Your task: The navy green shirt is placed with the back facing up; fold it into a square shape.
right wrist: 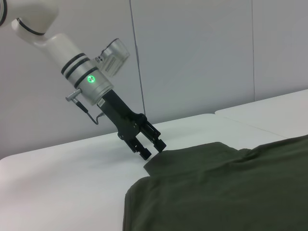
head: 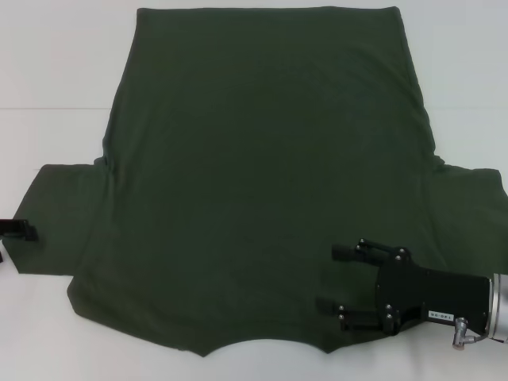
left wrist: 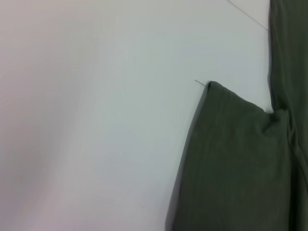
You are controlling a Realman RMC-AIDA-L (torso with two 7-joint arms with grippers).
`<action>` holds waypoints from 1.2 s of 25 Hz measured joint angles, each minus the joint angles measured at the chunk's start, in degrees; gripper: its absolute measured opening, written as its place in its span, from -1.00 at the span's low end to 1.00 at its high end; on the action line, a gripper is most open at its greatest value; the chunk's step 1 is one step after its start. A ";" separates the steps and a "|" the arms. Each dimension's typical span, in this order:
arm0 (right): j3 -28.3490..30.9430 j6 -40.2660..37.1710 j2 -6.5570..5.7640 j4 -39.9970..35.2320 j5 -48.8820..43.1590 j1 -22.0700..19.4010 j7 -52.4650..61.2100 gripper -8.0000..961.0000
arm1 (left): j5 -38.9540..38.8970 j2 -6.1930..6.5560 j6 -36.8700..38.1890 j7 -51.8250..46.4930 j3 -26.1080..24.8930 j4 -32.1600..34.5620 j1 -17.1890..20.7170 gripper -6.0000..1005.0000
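Flat across the white worktop [head: 55, 79] lies the navy green shirt [head: 254, 182] — right claw [head: 337, 278] spread open above its near-right shoulder, left claw [right wrist: 153, 147] open at the left sleeve's edge.

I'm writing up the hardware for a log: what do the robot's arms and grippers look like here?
The right gripper is matte black with two prong-like fingers, silver screws, a small white label and a silver-grey wrist collar. The left gripper is black too, on a glossy white arm with black rings, a glowing green light and a thin cable.
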 joint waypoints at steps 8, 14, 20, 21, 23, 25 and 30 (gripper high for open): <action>0.00 0.04 0.00 0.00 0.00 0.00 0.00 0.90 | 0.04 -0.19 -0.20 0.00 -0.19 -0.11 -0.04 0.51; 0.00 0.09 0.00 0.00 0.00 0.06 0.00 0.90 | -0.12 -0.29 -0.32 0.17 -0.05 -1.18 -0.71 0.49; 0.00 0.16 0.00 0.00 0.00 0.08 0.00 0.90 | -0.33 -0.29 -0.71 0.28 0.07 -1.46 -1.17 0.47; 0.00 0.17 0.00 0.00 0.00 0.09 0.00 0.90 | -0.19 -0.32 -0.73 0.28 0.09 -1.47 -1.29 0.47; 0.00 0.17 0.00 0.00 0.00 0.14 0.00 0.90 | 0.03 -0.32 -0.74 0.27 0.13 -1.49 -1.40 0.46; 0.00 0.18 0.03 0.00 0.00 0.21 0.00 0.90 | 0.09 -0.18 -0.75 0.20 0.18 -1.49 -1.41 0.46; 0.00 0.18 0.07 0.02 0.00 0.32 0.00 0.90 | 0.15 0.44 -0.95 0.09 0.22 -1.49 -1.19 0.44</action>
